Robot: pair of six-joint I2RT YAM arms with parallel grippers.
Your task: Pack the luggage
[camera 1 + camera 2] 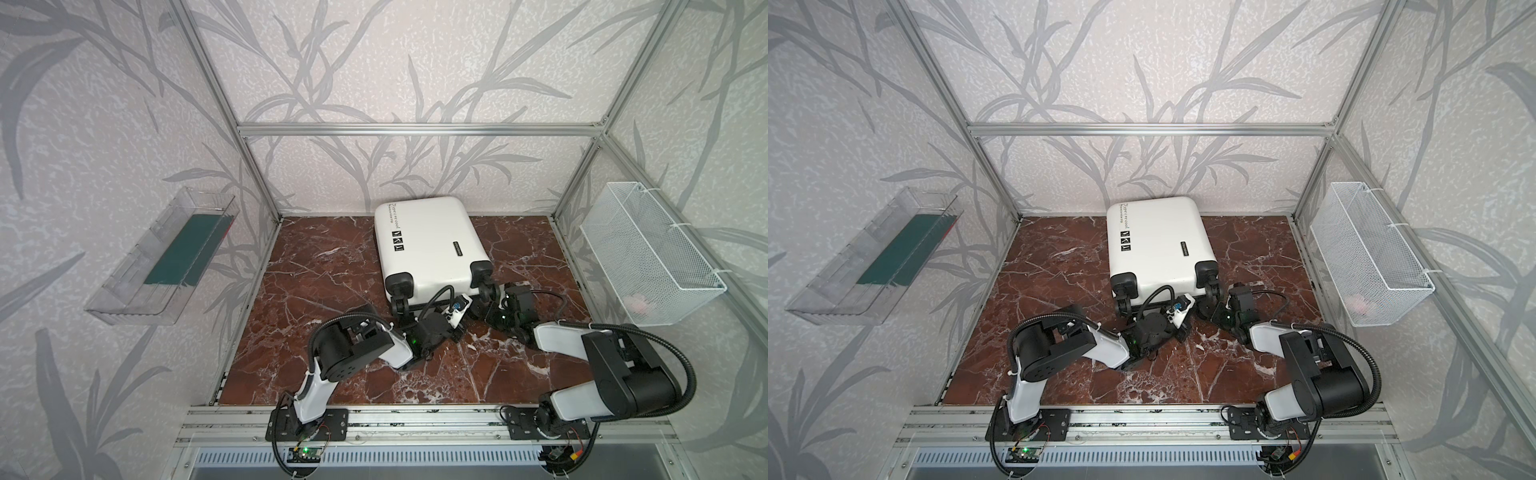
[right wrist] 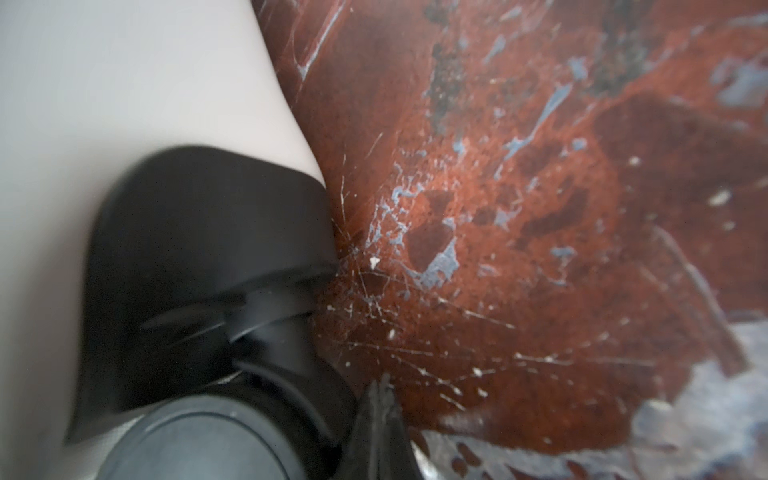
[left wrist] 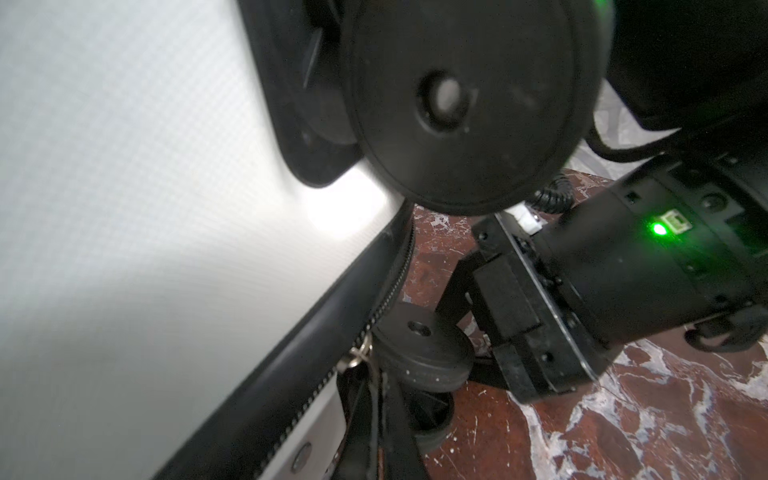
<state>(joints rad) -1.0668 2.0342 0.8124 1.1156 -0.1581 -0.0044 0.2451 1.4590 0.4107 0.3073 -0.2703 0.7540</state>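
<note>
The luggage [image 1: 428, 249] [image 1: 1158, 245], a white hard-shell suitcase, lies flat and closed on the red marble table [image 1: 324, 291], with its black wheels toward the front edge. My left gripper [image 3: 376, 399] [image 1: 464, 320] is low at the wheel end and shut on the zipper pull [image 3: 355, 357], whose metal ring sits at the black zipper seam [image 3: 291, 415]. My right gripper [image 2: 382, 392] [image 1: 478, 309] is shut and empty. It sits just above the table beside the right-hand wheel [image 2: 199, 440].
A clear plastic bin [image 1: 166, 257] with a dark green item hangs on the left wall. On the right wall hangs a white wire mesh basket [image 1: 648, 253] with something pale pink inside. Aluminium frame posts stand at the table's back corners.
</note>
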